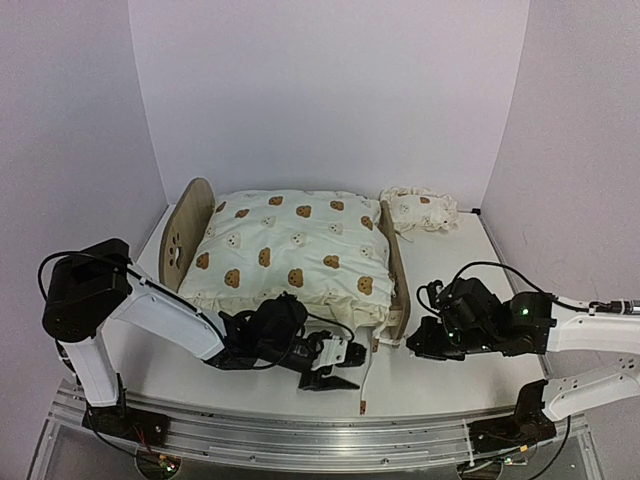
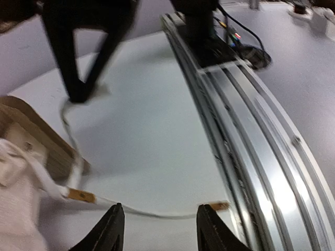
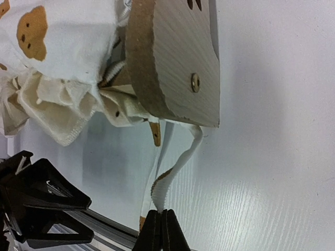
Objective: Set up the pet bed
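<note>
The pet bed [image 1: 190, 232] stands mid-table, its rounded paw-cutout board on the left and a wooden end board [image 1: 397, 272], also with cutouts, on the right. The cream bear-print cushion [image 1: 290, 245] lies on it and hides the base. The small pillow [image 1: 420, 210] lies behind the bed's right end. My right gripper [image 3: 161, 226] is shut on a white strap [image 3: 180, 157] that runs out from under the end board [image 3: 178, 68]. My left gripper [image 2: 159, 230] is open and empty, just above a second white strap [image 2: 152, 213] lying on the table. In the top view it [image 1: 332, 378] sits in front of the bed.
An aluminium rail [image 2: 251, 130] runs along the table's near edge, close to the left gripper. The loose strap's tan end [image 1: 362, 406] lies near that rail. Grey walls close in the sides and back. The right gripper [image 1: 413, 345] sits beside the end board.
</note>
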Robot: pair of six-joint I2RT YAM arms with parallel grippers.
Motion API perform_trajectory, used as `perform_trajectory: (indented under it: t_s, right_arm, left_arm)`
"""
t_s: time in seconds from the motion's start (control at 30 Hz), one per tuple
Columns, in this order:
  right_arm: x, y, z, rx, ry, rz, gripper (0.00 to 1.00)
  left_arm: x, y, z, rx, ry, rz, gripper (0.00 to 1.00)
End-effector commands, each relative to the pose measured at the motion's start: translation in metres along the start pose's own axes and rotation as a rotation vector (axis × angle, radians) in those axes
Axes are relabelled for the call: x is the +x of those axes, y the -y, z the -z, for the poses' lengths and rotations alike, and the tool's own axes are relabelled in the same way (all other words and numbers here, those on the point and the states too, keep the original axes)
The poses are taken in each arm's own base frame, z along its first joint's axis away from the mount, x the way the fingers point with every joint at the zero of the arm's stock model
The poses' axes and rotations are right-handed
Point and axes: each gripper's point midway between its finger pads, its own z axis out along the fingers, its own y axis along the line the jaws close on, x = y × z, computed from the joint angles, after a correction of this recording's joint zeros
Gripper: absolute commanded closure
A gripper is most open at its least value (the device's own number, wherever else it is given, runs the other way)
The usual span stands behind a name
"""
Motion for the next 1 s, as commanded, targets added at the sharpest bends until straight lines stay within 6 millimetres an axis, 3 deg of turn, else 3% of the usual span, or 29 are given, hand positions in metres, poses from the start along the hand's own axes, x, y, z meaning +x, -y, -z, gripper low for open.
perform_trajectory:
  t_s: [0.0,0.1,0.3,0.6,0.73,0.87,0.97]
  right_arm:
    - [-0.010,-0.014,-0.003,-0.075,0.048,-0.023,1.00]
    - [-0.010,-0.014,-0.004,-0.089,0.058,-0.021,1.00]
    - [-0.010,-0.013,-0.003,-0.095,0.063,-0.011,1.00]
    - [-0.011,-0.022,-0.002,-0.131,0.058,0.002,1.00]
    - [-0.009,-0.021,-0.004,-0.136,0.051,0.002,1.00]
    - [-0.009,-0.019,-0.005,-0.131,0.058,0.002,1.00]
    - [-0.014,-0.021,-0.006,-0.141,0.076,0.018,1.00]
  left_arm:
    - [-0.048,-0.090,0.001,-0.393,0.152,0.239,0.54]
    - [-0.037,-0.104,-0.003,-0.483,0.140,0.325,0.54]
    - [-0.018,-0.112,-0.018,-0.536,0.113,0.391,0.61]
    - [-0.020,-0.134,-0.024,-0.631,0.151,0.382,0.63]
    - [-0.018,-0.130,-0.030,-0.601,0.155,0.386,0.76]
    - [-0.019,-0.126,-0.032,-0.577,0.159,0.382,0.98]
    - [-0.023,-0.121,-0.028,-0.550,0.158,0.372,1.00]
